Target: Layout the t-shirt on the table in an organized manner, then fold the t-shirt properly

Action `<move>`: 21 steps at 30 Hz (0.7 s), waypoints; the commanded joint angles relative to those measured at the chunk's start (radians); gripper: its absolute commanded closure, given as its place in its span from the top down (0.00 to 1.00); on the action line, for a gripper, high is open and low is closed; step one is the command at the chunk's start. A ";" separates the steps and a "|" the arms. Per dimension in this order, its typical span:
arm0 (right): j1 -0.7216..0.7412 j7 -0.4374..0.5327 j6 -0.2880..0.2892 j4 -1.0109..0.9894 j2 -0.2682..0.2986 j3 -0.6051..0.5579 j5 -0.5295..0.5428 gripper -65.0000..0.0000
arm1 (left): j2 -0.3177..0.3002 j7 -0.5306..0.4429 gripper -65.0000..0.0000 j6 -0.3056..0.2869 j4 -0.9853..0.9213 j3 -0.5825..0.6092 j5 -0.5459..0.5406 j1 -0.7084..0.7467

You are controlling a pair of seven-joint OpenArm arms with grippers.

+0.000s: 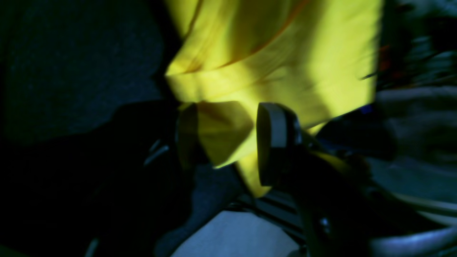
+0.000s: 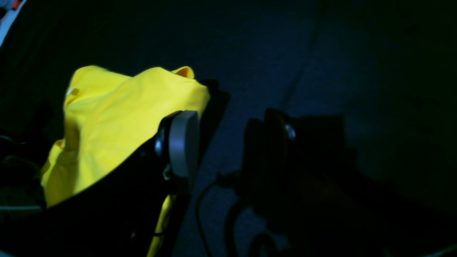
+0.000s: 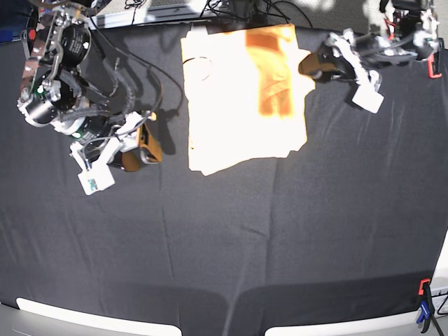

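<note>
The t-shirt (image 3: pixel 241 98) is plain pale yellow-orange — unprinted — on the table (image 3: pixel 280 238) draped in black.

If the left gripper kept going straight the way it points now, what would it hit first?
Most likely the pale yellow t-shirt: the left gripper points at its near edge, open, cloth showing between the jaws in the wrist view. Depth is unclear.

The t-shirt (image 3: pixel 241 98) lies on the counter (image 3: pixel 280 238), upper middle of frame; left gripper (image 3: pixel 315 66) probably touches its right edge, right gripper (image 3: pixel 143 143) sits well left.
</note>
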 commanded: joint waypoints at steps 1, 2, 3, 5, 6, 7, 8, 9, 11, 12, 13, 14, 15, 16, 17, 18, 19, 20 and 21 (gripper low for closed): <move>0.013 0.016 0.005 0.019 0.007 0.005 0.017 0.44 | -0.009 -0.039 0.39 -0.009 0.018 0.005 0.003 -0.002; 0.014 0.016 0.005 0.019 0.007 0.005 0.017 0.44 | -0.009 -0.062 0.39 -0.009 0.018 0.011 0.033 -0.002; 0.013 0.016 0.006 0.019 0.007 0.005 0.017 0.44 | -0.009 -0.072 0.39 -0.009 0.018 0.016 0.056 -0.003; 0.014 0.016 0.005 0.019 0.007 0.005 0.017 0.44 | -0.009 -0.074 0.39 -0.009 0.018 0.017 0.073 -0.002; 0.013 0.017 0.005 0.019 0.007 0.005 0.017 0.44 | -0.009 -0.074 0.39 -0.009 0.018 0.017 0.081 -0.003; 0.014 0.017 0.005 0.019 0.007 0.005 0.017 0.44 | -0.009 -0.076 0.39 -0.009 0.018 0.017 0.093 -0.003; 0.014 0.017 0.005 0.019 0.007 0.005 0.017 0.44 | -0.009 -0.088 0.39 -0.009 0.018 0.017 0.110 -0.002; 0.014 0.017 0.005 0.019 0.007 0.005 0.017 0.44 | -0.009 -0.097 0.39 -0.009 0.018 0.017 0.128 -0.003; 0.014 0.017 0.006 0.019 0.007 0.005 0.017 0.44 | -0.013 -0.132 0.39 -0.009 0.018 0.017 0.161 -0.003; 0.014 0.018 0.006 0.019 0.007 0.005 0.017 0.44 | -0.017 -0.145 0.39 -0.009 0.018 0.017 0.159 -0.002; 0.014 0.019 0.006 0.019 0.007 0.005 0.017 0.44 | -0.017 -0.150 0.39 -0.009 0.018 0.017 0.154 -0.002; 0.014 0.020 0.005 0.019 0.007 0.005 0.018 0.44 | -0.016 -0.149 0.39 -0.009 0.018 0.017 0.150 -0.002; 0.014 0.020 0.005 0.019 0.007 0.005 0.017 0.44 | -0.014 -0.147 0.39 -0.009 0.018 0.017 0.143 -0.002; 0.014 0.021 0.006 0.019 0.007 0.005 0.018 0.44 | -0.014 -0.142 0.39 -0.009 0.018 0.017 0.122 0.001; 0.014 0.021 0.006 0.019 0.007 0.005 0.017 0.44 | -0.014 -0.134 0.39 -0.009 0.018 0.017 0.086 0.006; 0.014 0.021 0.006 0.019 0.007 0.005 0.017 0.44 | -0.014 -0.132 0.38 -0.009 0.018 0.017 0.051 0.013; 0.014 0.021 0.006 0.019 0.007 0.005 0.018 0.44 | -0.014 -0.126 0.35 -0.009 0.018 0.017 0.023 0.020; 0.014 0.021 0.006 0.019 0.007 0.005 0.018 0.44 | -0.014 -0.119 0.30 -0.009 0.018 0.017 0.009 0.028; 0.014 0.021 0.006 0.019 0.007 0.005 0.018 0.44 | -0.014 -0.107 0.23 -0.009 0.018 0.017 0.004 0.035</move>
